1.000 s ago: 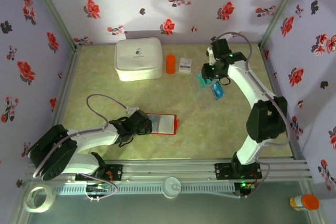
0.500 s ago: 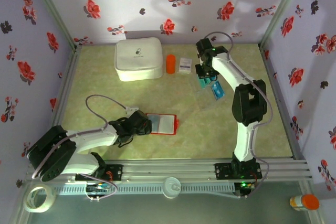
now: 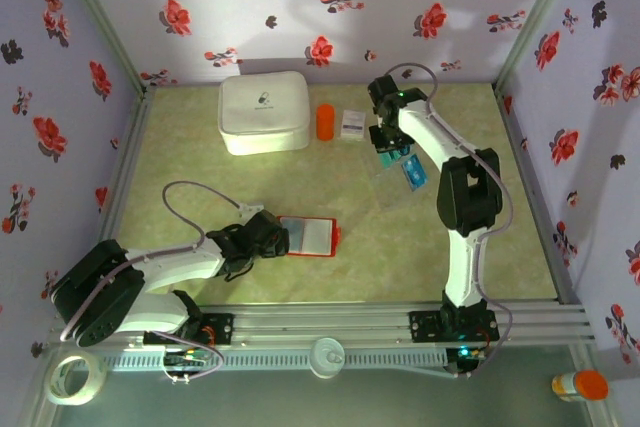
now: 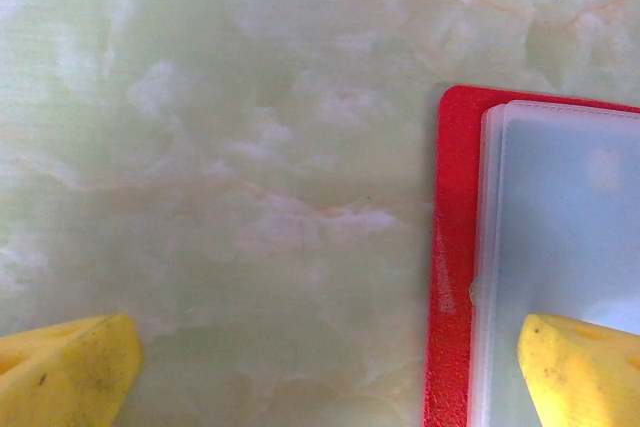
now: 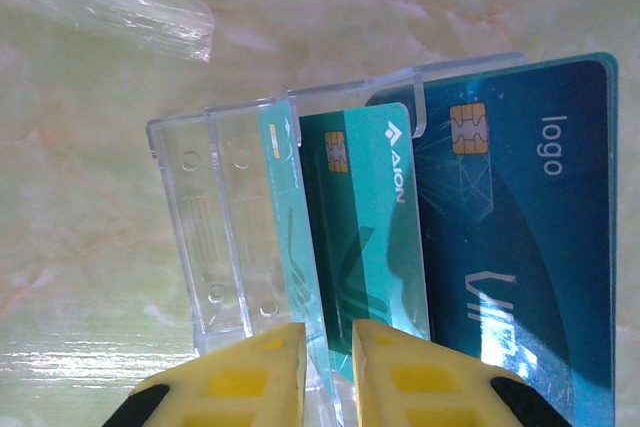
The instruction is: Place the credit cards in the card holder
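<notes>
Right wrist: credit cards (image 5: 372, 232) in clear rack (image 5: 215, 242); R gripper (image 5: 328, 377) astride one, grip unclear; L gripper (image 4: 325, 372) splayed.

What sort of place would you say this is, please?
Likely a purpose-built robot recording booth, not a home: floral-print walls on a metal frame, a marble-look tabletop, and a left arm and right arm bolted to a rail.
</notes>
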You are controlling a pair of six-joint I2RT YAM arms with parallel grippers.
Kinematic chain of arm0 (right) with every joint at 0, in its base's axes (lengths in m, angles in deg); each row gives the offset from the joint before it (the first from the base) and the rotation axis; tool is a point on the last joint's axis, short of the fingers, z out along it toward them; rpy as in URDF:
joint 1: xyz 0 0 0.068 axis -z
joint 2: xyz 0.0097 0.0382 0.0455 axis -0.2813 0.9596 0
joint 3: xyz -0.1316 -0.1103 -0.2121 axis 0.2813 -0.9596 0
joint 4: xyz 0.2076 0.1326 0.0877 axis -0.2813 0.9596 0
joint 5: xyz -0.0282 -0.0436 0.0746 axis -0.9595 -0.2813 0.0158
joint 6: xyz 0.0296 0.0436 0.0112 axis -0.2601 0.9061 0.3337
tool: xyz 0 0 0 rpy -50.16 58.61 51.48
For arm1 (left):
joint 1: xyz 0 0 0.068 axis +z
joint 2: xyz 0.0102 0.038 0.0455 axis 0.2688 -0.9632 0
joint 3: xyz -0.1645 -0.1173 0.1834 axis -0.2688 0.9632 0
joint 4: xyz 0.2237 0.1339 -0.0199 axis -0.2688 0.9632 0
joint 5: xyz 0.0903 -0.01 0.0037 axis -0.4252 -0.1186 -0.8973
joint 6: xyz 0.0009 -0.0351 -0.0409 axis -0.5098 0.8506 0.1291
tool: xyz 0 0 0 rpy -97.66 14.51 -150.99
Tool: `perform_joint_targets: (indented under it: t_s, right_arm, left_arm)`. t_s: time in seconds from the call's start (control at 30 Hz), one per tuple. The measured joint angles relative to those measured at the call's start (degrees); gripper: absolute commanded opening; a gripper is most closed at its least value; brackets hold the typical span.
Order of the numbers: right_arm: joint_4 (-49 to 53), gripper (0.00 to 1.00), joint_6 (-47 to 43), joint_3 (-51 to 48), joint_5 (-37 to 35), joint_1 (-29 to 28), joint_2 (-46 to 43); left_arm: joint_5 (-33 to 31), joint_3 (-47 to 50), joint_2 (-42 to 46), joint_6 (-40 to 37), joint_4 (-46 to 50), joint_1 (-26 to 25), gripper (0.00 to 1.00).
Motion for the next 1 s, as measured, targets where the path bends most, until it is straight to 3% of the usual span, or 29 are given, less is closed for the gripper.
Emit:
perform_joint_targets:
  t_s: [1.0]
  right_arm:
    - [0.9,0.17,0.0,4.0,-0.9,0.0,4.9]
  left_arm:
    - [-0.3,0.6,0.4,0.2,-0.9,0.0,0.99]
